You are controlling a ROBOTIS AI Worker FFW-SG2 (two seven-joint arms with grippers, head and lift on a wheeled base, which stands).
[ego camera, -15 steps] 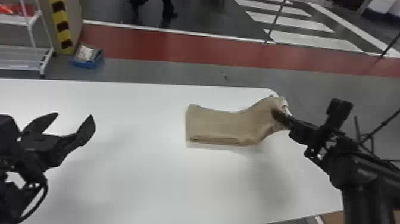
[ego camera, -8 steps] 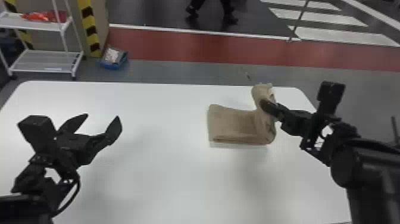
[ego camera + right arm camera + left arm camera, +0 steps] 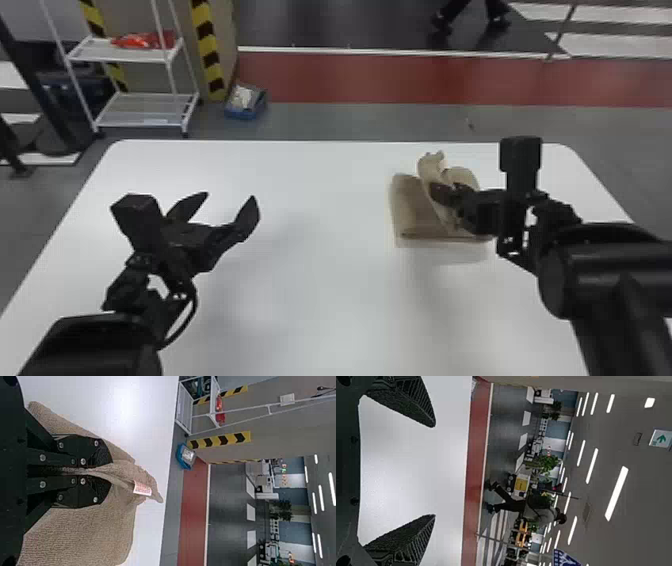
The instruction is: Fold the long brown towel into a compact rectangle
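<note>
**Towel [image 3: 412, 207] partly folded, its end raised in the right gripper [image 3: 445, 192]**

The job looks well along. The towel is gathered into a short, layered block on the right part of the table [image 3: 320, 260], its left portion lying flat with a fairly straight near edge. What seems left is the last turn: the raised flap [image 3: 430, 167] stands up over the block and has to be laid down toward the left, let go and probably smoothed, as the cloth there is bunched and curved.

The right gripper has its two fingers pressed together on the flap, with cloth running between them and a small white label [image 3: 142, 488] just beyond the tips. The flat portion lies to the left of this gripper and below it. The left gripper [image 3: 230, 196] is spread and empty above the table's left side, well apart from the towel.
</note>
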